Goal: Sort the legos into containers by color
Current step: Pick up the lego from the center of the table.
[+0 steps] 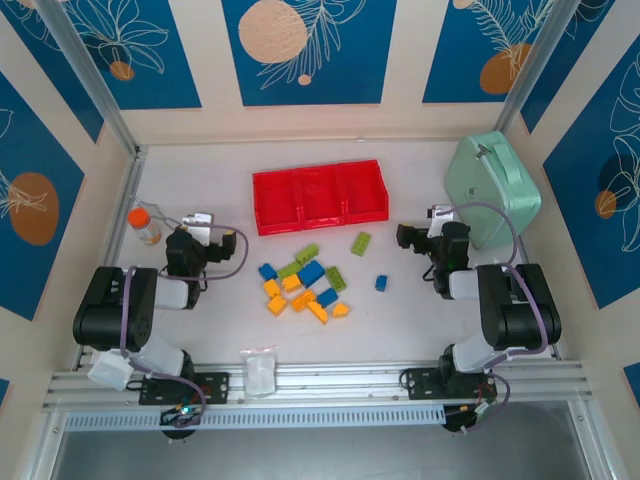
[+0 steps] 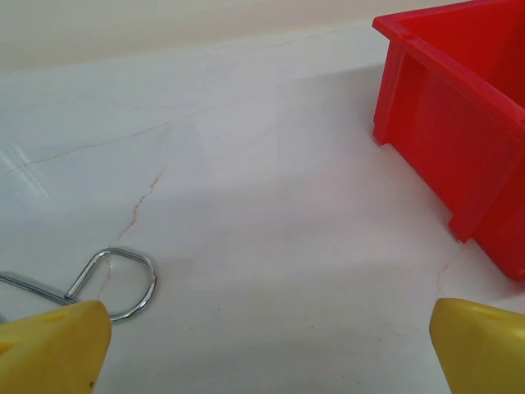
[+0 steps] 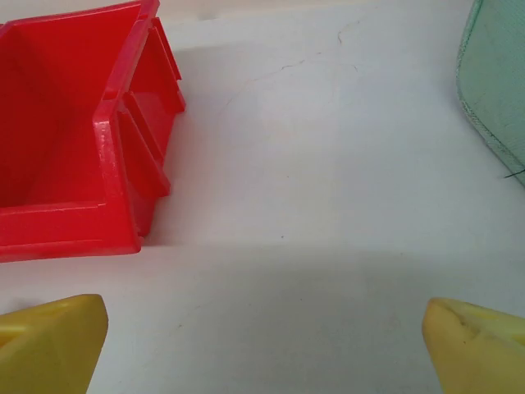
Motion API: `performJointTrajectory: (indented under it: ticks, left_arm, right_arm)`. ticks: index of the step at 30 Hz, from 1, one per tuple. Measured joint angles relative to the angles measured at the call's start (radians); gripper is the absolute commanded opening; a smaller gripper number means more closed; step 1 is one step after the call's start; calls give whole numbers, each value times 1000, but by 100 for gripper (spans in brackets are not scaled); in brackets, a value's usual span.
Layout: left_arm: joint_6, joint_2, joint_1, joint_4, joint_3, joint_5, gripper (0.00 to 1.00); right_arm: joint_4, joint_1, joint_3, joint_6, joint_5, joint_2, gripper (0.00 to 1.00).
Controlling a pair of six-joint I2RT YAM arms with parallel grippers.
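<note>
The left gripper point(image 2: 268, 349) and right gripper point(image 3: 262, 345) hover released and empty, flanking the legos point(image 1: 305, 285) scattered on the desk point(image 1: 400, 320) before the unfilled containers point(image 1: 320, 195), apparently ready to begin sorting.

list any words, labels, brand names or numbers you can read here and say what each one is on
No text can be read in any of these views.
Orange-capped bottle: any label is too small to read.
Red containers, legos, mint-green case: no markings visible.
Wall panels: leaf and circle patterns, no words.
</note>
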State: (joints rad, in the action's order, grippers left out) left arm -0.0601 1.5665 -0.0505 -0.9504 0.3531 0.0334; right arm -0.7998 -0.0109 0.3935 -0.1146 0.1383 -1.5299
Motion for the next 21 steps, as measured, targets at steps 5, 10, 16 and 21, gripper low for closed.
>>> performJointTrajectory:
  ticks: [5, 10, 16, 21]
  left_arm:
    - [6, 0, 1, 19, 9, -8, 99]
    - [6, 0, 2, 24, 11, -11, 99]
    - [8, 0, 2, 25, 11, -12, 99]
    - [15, 0, 11, 24, 11, -11, 99]
  right_arm:
    - [0, 0, 0, 0, -9, 0, 99]
    - [0, 9, 0, -1, -24, 0, 99]
    - [0, 21, 0, -1, -43, 0, 99]
    - [-1, 45, 0, -6, -84, 0, 99]
